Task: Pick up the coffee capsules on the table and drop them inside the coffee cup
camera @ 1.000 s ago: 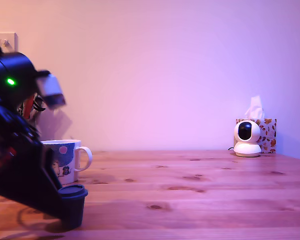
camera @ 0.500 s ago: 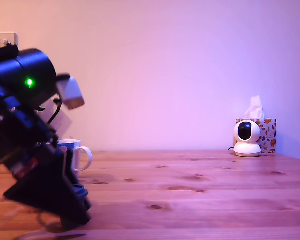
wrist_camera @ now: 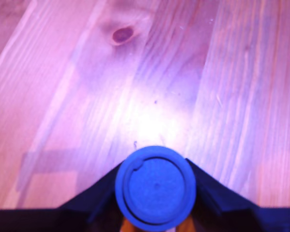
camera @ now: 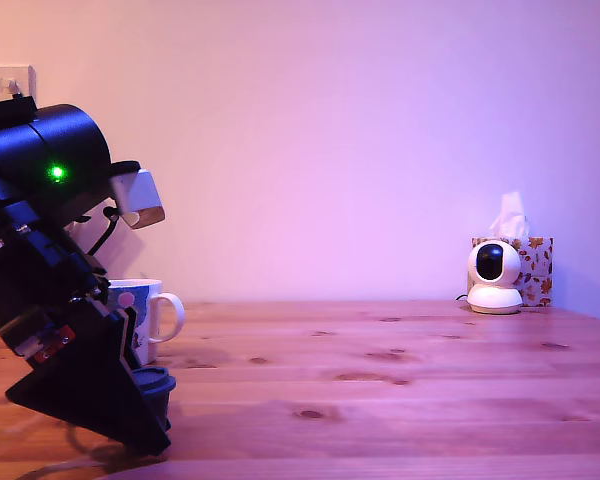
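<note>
A blue coffee capsule (wrist_camera: pixel 155 188) fills the near edge of the wrist view, seen from above, with the dark fingers (wrist_camera: pixel 210 193) at both of its sides. In the exterior view the capsule's dark rim (camera: pixel 152 379) shows low on the left, and my gripper (camera: pixel 152 412) is closing on it just above the wooden table (camera: pixel 380 400). The black arm hides most of the capsule's body. The coffee cup (camera: pixel 148 315), white with a grey-blue band and a pink dot, stands upright just behind the gripper, its handle toward the exterior view's right.
A white round camera (camera: pixel 494 277) and a patterned tissue box (camera: pixel 535 262) stand at the back right of the exterior view. A wall socket (camera: pixel 8 80) sits at the upper left. A dark knot (wrist_camera: pixel 122 34) marks the planks beyond the capsule.
The arm swung toward the exterior view's right and came down over the capsule, which stood free beside it a second ago. It now sits between the fingers.
</note>
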Robot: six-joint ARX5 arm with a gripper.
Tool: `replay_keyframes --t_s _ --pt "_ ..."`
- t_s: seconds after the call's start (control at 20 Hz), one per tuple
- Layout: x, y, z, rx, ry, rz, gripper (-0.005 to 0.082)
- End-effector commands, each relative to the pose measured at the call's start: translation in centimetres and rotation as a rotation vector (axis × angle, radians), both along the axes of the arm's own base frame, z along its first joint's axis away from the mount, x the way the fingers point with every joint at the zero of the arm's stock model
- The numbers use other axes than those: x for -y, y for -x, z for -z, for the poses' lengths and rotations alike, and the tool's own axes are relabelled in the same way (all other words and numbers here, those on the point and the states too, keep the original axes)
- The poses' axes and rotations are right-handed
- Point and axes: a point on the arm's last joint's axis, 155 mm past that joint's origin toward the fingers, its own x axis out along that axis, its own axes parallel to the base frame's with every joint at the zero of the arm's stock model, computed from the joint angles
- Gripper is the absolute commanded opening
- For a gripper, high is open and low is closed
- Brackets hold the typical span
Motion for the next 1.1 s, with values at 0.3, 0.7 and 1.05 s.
replay_keyframes --t_s 0.3,0.7,1.05 --pt "-0.3 0.6 0.8 -0.068 -0.011 -0.049 0.0268" --pt "0.4 -0.6 -0.2 -0.07 0.02 -0.102 0.0231" --pt "2.0 -3.5 -4.6 0.017 0.099 -0.13 0.0231"
